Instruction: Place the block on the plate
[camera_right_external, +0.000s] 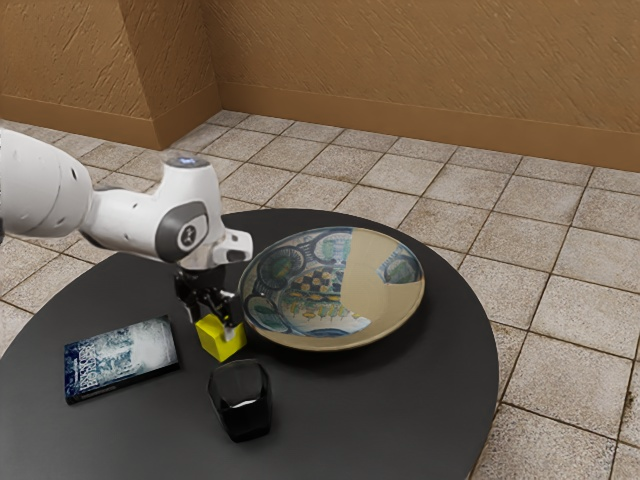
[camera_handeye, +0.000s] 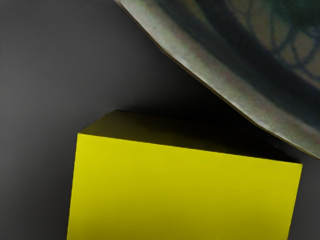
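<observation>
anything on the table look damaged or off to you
The large round blue-and-tan plate looks odd: plain tan areas cut abruptly through its painted design, as if worn away or patched. I see no spill.

Low down, the round patterned plate (camera_right_external: 330, 345) obstructs you; black tabletop (camera_right_external: 192, 392) gives you passage between flat blue-white book (camera_right_external: 120, 357) and glossy black faceted object (camera_right_external: 240, 400).

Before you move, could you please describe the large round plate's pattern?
The plate has blue-green figures beside plain tan areas, clearest in the exterior view.
</observation>
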